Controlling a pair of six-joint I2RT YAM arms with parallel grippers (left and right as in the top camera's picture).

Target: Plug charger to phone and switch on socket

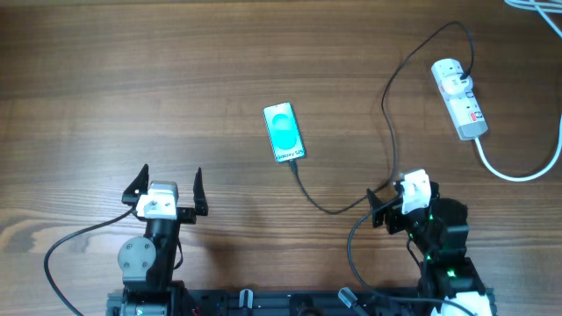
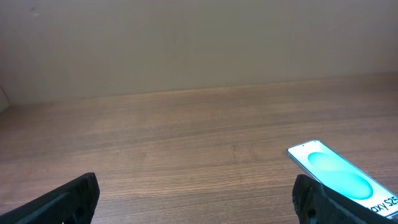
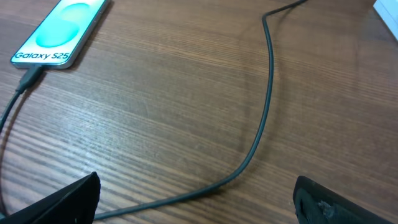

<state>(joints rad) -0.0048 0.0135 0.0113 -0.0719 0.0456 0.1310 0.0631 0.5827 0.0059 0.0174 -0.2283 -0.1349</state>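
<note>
The phone point(image 1: 284, 132) lies flat mid-table, teal screen up; it also shows in the left wrist view point(image 2: 345, 177) and the right wrist view point(image 3: 61, 32). The charger cable point(image 1: 386, 96) runs from a plug in the socket point(image 1: 459, 98) at the far right, loops down, and its connector tip point(image 3: 30, 79) sits in the phone's bottom edge. My left gripper point(image 1: 169, 189) is open and empty at the near left. My right gripper point(image 1: 399, 204) is open and empty, and the cable point(image 3: 258, 143) passes under it.
A thick white cord point(image 1: 518, 171) curves from the socket toward the right edge. Another white cord point(image 1: 540, 13) shows at the far right corner. The arm bases stand along the near edge.
</note>
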